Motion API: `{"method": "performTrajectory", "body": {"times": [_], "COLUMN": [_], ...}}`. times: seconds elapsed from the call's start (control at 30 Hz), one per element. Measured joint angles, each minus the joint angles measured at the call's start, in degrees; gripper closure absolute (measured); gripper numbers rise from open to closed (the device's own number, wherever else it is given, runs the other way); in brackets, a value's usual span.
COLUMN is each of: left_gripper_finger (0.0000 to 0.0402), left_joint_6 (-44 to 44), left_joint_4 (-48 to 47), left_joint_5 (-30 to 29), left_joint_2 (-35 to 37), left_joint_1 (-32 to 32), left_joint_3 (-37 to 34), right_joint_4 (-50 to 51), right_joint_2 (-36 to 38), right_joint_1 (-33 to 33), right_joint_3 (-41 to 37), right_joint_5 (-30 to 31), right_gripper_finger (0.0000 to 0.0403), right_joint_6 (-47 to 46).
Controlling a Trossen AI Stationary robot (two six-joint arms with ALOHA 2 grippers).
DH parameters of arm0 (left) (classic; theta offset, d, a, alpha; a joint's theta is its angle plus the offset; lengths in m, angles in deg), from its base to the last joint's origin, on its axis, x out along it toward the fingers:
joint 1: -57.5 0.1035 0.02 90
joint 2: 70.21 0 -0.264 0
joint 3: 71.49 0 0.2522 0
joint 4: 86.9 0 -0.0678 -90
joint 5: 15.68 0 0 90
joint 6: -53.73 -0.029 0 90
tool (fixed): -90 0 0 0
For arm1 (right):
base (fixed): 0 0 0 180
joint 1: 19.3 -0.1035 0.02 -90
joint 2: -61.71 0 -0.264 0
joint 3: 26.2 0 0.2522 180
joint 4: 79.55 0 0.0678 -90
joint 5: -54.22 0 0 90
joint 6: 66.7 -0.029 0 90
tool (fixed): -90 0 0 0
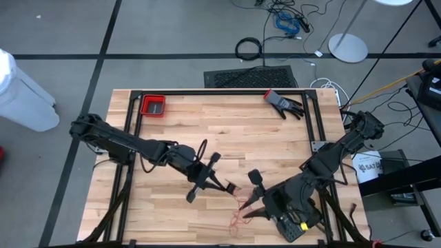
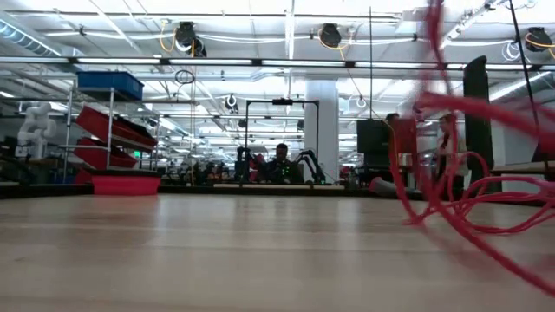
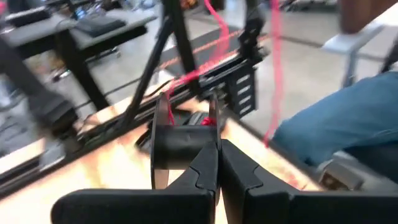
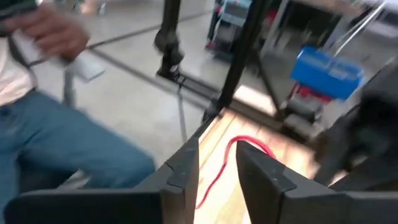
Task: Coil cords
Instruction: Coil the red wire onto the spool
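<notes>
A thin red cord lies in loose loops (image 1: pixel 238 215) near the table's near edge, and in the low view the loops (image 2: pixel 460 204) rise off the wood toward the top. One end is wound on a small black spool (image 3: pixel 180 146). My left gripper (image 3: pixel 217 163) is shut at that spool and stands above the cord pile (image 1: pixel 229 187). My right gripper (image 1: pixel 249 204) is close beside it, toward the table's right. It is open (image 4: pixel 219 163) with nothing between its fingers. A bend of the cord (image 4: pixel 231 142) lies on the wood beyond them. My left gripper is shut on the black spool at the side facing it (image 3: pixel 198 163). The fingertips themselves hide the exact spot. The fingers come nearly level, tipped a little down. The spool is clear of the table, and red cord (image 3: pixel 214 37) runs off it slack.
A red bin (image 1: pixel 153 105) sits at the far left corner and a black glove (image 1: pixel 284 103) at the far right. Black frame rails (image 1: pixel 313 117) border the table. A person in blue jeans (image 4: pixel 68 149) sits just past the near edge.
</notes>
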Motion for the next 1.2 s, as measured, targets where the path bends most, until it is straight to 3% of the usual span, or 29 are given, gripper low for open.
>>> {"method": "performTrajectory", "body": {"times": [0.23,0.37,0.5,0.6,0.83,0.93,1.07,1.2], "left_gripper_finger": [0.0393,0.0393,0.0393,0.0393,0.0393,0.0393,0.0393,0.0393], "left_joint_6": [-0.1,-0.1,-0.6,-1.4,-1.3,-1.2,-1.2,-1.1], "left_joint_4": [-10.7,-12.9,-13.4,-14.0,-17.4,-18.8,-20.0,-21.4], "left_joint_5": [-10.2,-14.3,-16.8,-19.3,-22.6,-23.7,-23.7,-26.2], "left_joint_2": [5.3,7.6,9.0,10.3,16.2,18.7,21.0,22.4], "left_joint_1": [-1.1,-2.6,-3.8,-4.9,-8.2,-10.6,-14.3,-18.1], "left_joint_3": [0.0,0.0,0.0,0.0,0.0,0.0,0.0,0.0], "right_joint_4": [13.9,15.2,11.7,9.5,7.3,1.5,-10.2,-17.3], "right_joint_2": [0.9,0.9,0.3,-0.8,-6.8,-10.6,-17.5,-22.6], "right_joint_1": [-1.2,-1.0,1.4,3.9,8.2,10.3,13.1,15.0], "right_joint_3": [0.0,0.0,0.0,0.0,0.0,0.0,0.0,0.0], "right_joint_5": [-2.7,-0.4,6.3,8.0,7.7,7.1,0.2,0.4], "right_gripper_finger": [0.0287,0.0287,0.0286,0.0286,0.0286,0.0286,0.0286,0.0286], "right_joint_6": [-9.9,-10.4,-7.5,-5.5,-4.6,-4.5,-2.8,-2.4]}}
